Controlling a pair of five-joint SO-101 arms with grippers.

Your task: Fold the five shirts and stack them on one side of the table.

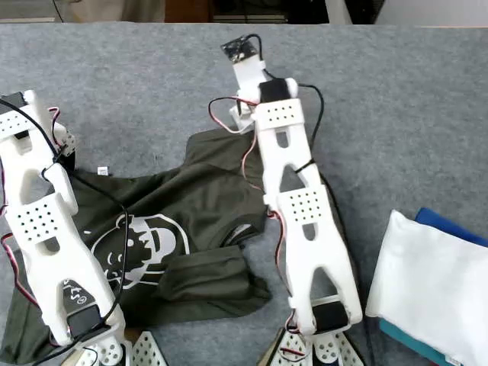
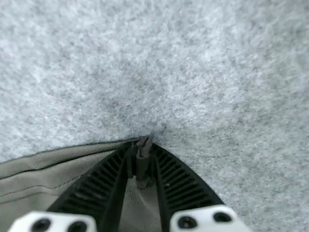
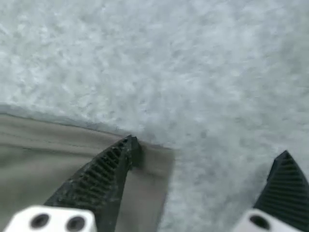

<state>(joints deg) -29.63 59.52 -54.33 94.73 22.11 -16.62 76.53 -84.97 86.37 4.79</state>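
By the near right corner of the table lay a stack of folded shirts, a white one on top with blue and teal edges showing beneath; to its left, over the near left part of the table, the dark olive shirt lay spread out, its white printed figure facing up and one sleeve turned in over the body toward the near edge; farther in, at the shirt's far left edge, the left gripper had its fingers drawn tight together on a thin bit of the hem; farther still, at the shirt's far corner near the middle of the table, the right gripper stood with its fingers wide apart, one fingertip resting on the cloth corner and the other over bare felt. The risk, as I judge it, lay in that uneven hold; the left grip had so little cloth that it might slip on a lift, and the right fingers, if they closed as placed, could catch felt or push the corner away, leaving the fold skewed.
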